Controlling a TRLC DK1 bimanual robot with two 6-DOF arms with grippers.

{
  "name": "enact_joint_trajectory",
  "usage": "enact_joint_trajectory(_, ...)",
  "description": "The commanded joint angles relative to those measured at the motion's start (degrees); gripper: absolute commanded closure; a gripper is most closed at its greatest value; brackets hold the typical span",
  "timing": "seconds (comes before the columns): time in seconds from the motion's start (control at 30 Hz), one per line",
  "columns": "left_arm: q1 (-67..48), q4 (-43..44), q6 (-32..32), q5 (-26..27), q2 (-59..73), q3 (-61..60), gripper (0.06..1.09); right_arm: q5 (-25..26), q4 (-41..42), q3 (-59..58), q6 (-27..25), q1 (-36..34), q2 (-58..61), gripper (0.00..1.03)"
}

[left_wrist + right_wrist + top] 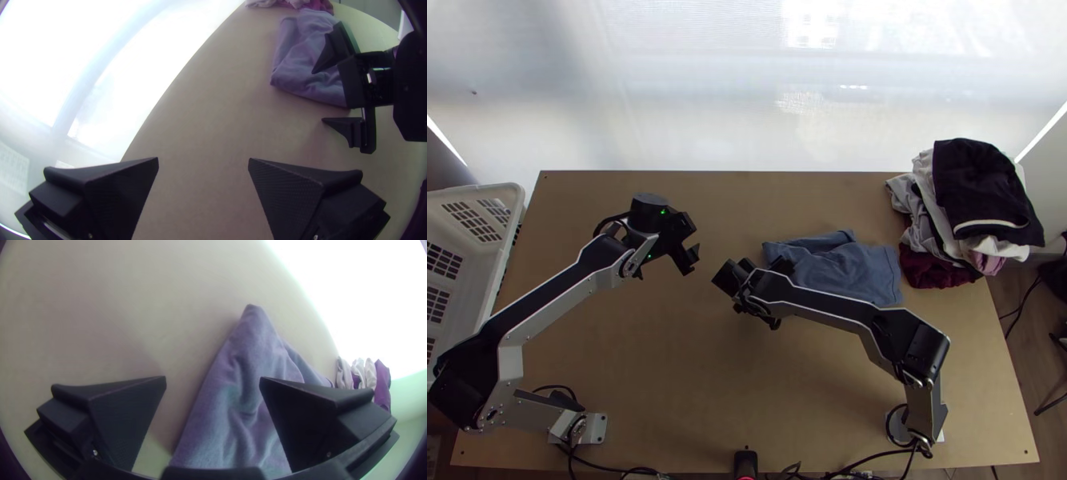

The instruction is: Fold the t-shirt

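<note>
My left gripper is over the table left of the blue-grey t-shirt in the top view. The left wrist view has my left gripper open, bare table between its fingers. My right gripper is at the cloth's left end, its arm crossing in front of the lower edge. In the right wrist view my right gripper stands open above the t-shirt, gripping nothing. The cloth lies in a compact, wrinkled shape with a pointed corner; whether it is folded or bunched, I cannot tell.
A pile of clothes, dark on top with white, grey and maroon pieces, lies at the table's far right corner. A white plastic basket stands by the left edge. Bare wood stretches between the two arm bases.
</note>
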Motion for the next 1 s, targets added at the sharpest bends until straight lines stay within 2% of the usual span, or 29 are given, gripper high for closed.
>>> enact_joint_trajectory(0.0, 1.25, 0.12, 1.78, 0.75, -1.96, -1.37, 0.1, 4.75, -2.7, -1.55, 1.64, -0.17, 0.36, 0.05)
enact_joint_trajectory(0.47, 1.25, -0.06, 2.57, 1.1, -3.01, -1.72, 0.1, 5.19, -2.7, -12.53, -0.03, -6.94, -5.79, 0.05)
enact_joint_trajectory(0.63, 1.69, -0.41, 2.92, 1.1, -3.89, -1.72, 0.11, 6.51, -2.7, -13.15, -0.03, -9.14, -3.77, 0.1)
enact_joint_trajectory(0.73, 2.31, -0.67, 3.1, 1.1, -4.24, -1.72, 0.11, 6.77, -2.7, -13.15, -0.03, -9.31, -2.71, 0.24)
enact_joint_trajectory(0.8, 2.66, -0.94, 3.45, 1.1, -4.51, -1.81, 0.11, 6.77, -2.7, -13.06, 0.15, -8.96, -2.71, 0.44)
enact_joint_trajectory(0.9, 3.19, -0.94, 4.15, 1.1, -5.12, -2.07, 0.11, 6.77, -2.17, -12.53, -0.03, -8.52, -2.36, 0.82)
enact_joint_trajectory(0.97, 3.8, -1.02, 4.59, 1.1, -5.39, -2.16, 0.11, 6.24, -2.08, -11.92, -0.64, -8.35, -2.71, 0.9)
